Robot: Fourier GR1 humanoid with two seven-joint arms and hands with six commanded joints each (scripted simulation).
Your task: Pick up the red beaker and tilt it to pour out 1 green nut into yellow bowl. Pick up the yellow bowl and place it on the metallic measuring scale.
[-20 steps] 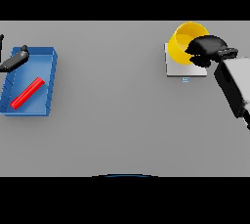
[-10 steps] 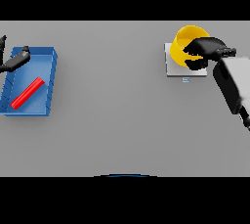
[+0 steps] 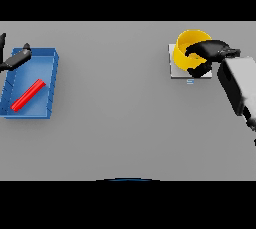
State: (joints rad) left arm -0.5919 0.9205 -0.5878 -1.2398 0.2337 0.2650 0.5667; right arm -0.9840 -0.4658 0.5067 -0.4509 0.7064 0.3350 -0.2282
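Where the grey table [image 3: 125, 123] met the far right of the head view, we found the yellow bowl [image 3: 190, 45] sitting on the metallic scale [image 3: 174, 68], which we took as our landmark. The bowl covered most of the scale's plate, leaving a pale strip of it bare along the left and near edges. A small mark, too small for us to read, lay at the scale's near edge.

The right hand [image 3: 207, 55] reached in from the right of the scale, on the end of a white and grey arm. Its fingers curled over the bowl's right rim, with the thumb lower against the outer wall, the two spreading apart, so we recorded the hand as opening to let go of the bowl. We could not tell whether the bowl's base rested fully on the plate or stood slightly lifted. We could not see inside the bowl well enough to report on any nut.

Far to the left of the scale, well apart from it, lay a blue tray [image 3: 52, 73]. The red beaker [image 3: 28, 95] lay on its side within that tray, set diagonally. The left hand [image 3: 15, 59] showed at the tray's far left corner, over its rim, holding nothing. Its fingers appeared extended rather than curled, and it did not touch the beaker.
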